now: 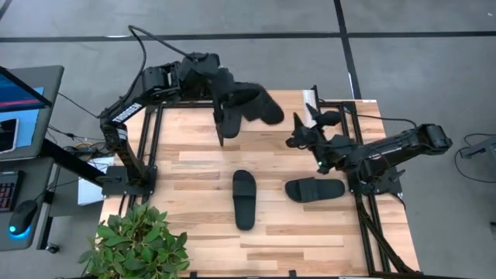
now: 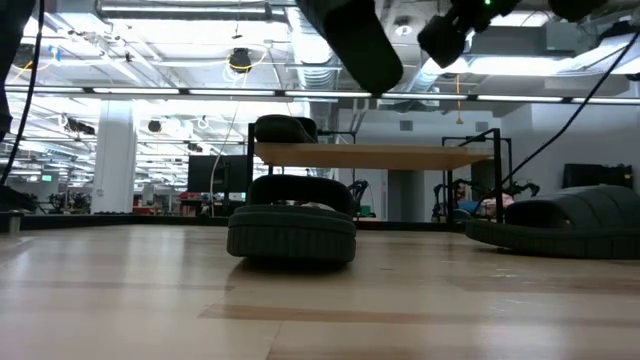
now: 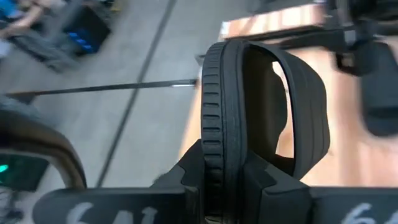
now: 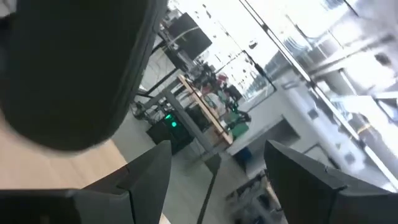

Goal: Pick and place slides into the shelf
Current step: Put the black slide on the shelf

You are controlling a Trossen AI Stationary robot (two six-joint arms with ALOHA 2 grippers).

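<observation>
My left gripper is up over the table's far side, shut on a black slide that hangs high in the low view. Two more slides lie sole-down on the table, one at the middle and one to the right. The shelf stands at the far side; a dark slide-like shape rests on the left end of its top. My right gripper hovers open and holding nothing above the table's right part, near the held slide. My left gripper pinches the slide's sole between its two fingers, one on each flat face, behind the strap. The slide is turned on its edge, its ribbed side toward the wrist camera and its toe end pointing away, lifted clear of the table.
A potted plant stands at the near left corner. Black frames carry the arms at the table's left and right sides. A desk with a screen and a keyboard is off to the left. Bare wood lies between the slides.
</observation>
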